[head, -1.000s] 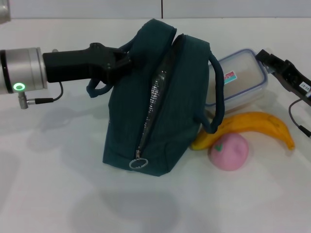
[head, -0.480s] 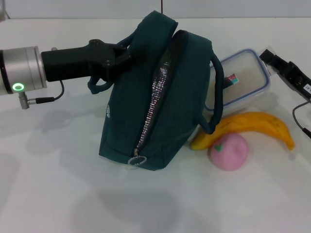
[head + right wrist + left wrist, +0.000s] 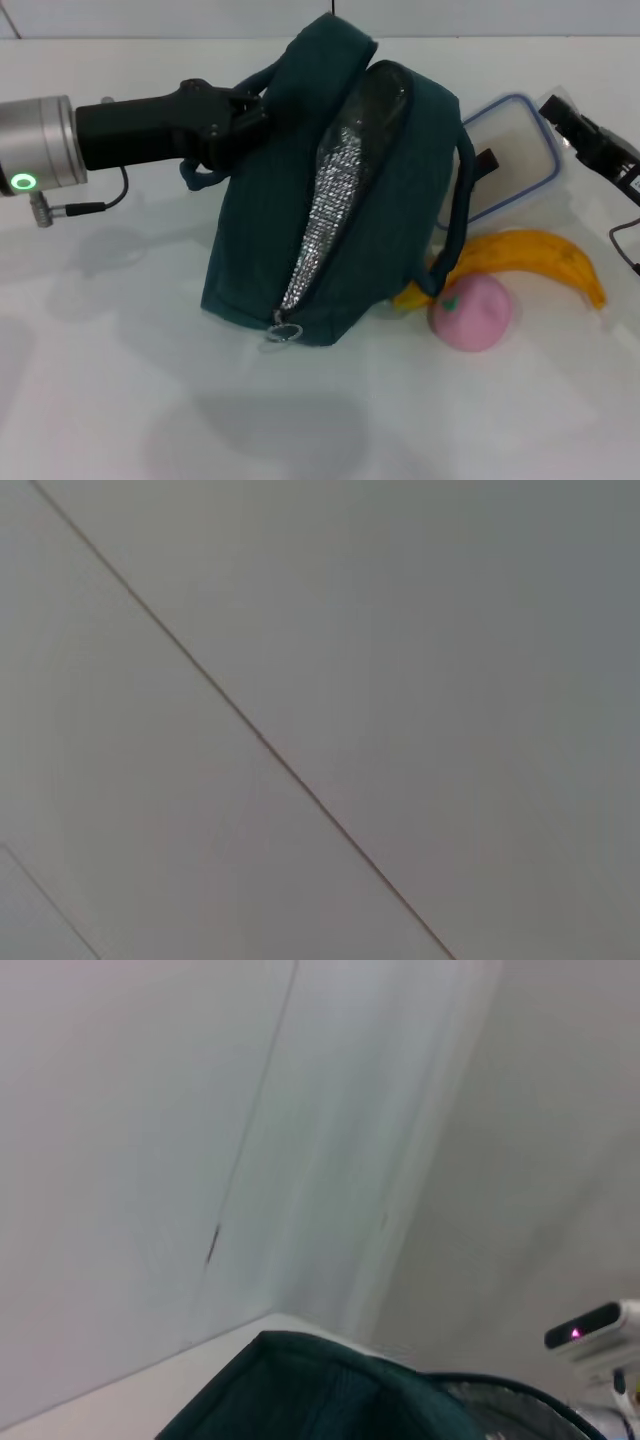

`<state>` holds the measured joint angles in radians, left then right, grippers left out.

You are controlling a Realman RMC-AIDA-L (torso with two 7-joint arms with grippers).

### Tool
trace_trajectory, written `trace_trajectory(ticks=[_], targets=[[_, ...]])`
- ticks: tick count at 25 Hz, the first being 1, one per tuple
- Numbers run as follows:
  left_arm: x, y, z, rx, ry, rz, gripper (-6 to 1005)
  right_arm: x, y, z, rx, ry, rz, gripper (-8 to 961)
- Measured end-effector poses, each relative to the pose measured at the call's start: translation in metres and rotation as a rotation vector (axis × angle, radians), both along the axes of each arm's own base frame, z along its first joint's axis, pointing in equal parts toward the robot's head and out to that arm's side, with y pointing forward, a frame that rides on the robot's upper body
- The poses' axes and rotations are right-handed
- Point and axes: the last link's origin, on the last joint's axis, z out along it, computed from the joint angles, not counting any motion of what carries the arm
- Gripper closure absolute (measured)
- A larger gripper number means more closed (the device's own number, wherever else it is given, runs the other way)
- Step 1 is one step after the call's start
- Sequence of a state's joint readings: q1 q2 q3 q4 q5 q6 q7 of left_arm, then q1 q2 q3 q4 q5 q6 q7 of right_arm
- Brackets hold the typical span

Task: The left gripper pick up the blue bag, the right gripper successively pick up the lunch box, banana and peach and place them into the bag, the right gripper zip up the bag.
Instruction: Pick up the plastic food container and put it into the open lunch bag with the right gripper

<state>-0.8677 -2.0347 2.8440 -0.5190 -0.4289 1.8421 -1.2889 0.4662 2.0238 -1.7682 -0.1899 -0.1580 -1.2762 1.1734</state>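
The black jointed left gripper pinches a rope handle of the dark teal fabric bag, which hides part of the clear plastic lunch box and the yellow banana's left end, beside the pink peach; at far right are the black right gripper's fingers.

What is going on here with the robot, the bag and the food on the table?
The left gripper is clamped on a handle of the blue bag, tilting it so the unzipped top gapes and the silver lining shows. The right gripper is at the far edge of the lunch box, which sits behind the bag; its fingers grip that edge. The banana and peach lie on the table beside the bag. Nothing is packed yet.
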Motion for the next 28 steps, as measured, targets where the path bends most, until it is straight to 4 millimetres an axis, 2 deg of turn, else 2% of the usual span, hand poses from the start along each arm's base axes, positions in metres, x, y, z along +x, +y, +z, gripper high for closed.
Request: trace_trajectory(ticks=[10,16,21,28], targets=[[-0.001,-0.003,0.003,0.03,-0.048,0.003,964,-0.006,-0.001,0.011,0.056,0.022,0.05,855],[0.0,-0.003,-0.004,0.035,-0.04,0.002,964,-0.025,0.007,0.025,0.119,0.073,0.147,854],[0.0,0.001,-0.009,0.047,-0.023,0.021,964,-0.056,0.018,0.038,0.177,0.127,0.279,853],[-0.004,0.008,-0.016,0.077,0.016,0.065,964,-0.115,0.034,0.051,0.219,0.19,0.497,852]])
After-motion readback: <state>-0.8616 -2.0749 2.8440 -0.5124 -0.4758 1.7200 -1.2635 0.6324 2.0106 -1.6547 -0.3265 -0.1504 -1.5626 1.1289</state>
